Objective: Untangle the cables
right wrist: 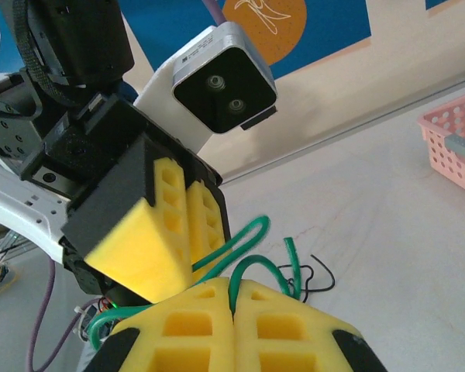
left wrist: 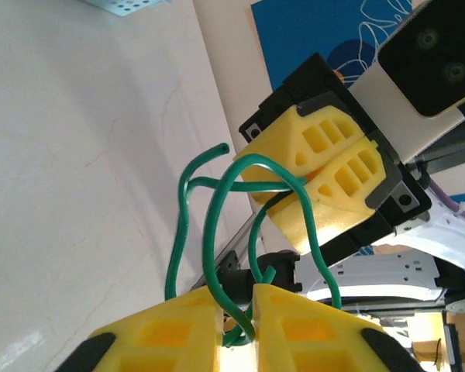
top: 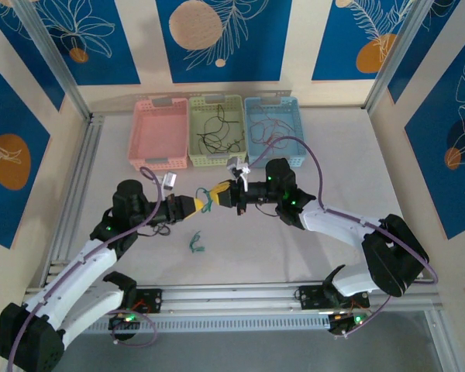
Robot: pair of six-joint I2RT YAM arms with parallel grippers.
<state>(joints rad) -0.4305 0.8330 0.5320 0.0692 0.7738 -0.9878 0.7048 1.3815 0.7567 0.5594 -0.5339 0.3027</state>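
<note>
From above, the left gripper (top: 204,203) and right gripper (top: 225,194) meet at centre, both clamped on one green tangle (top: 210,201). A second green piece (top: 195,245) lies nearer the bases, with three baskets (top: 214,98) behind. Left wrist: the tangle's loops span both closed finger pairs. Right wrist: one black cable (right wrist: 316,275) lies on the table (right wrist: 395,209).

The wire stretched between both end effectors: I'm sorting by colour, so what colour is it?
Green; the thin flexible wire shows best in the left wrist view.
</note>
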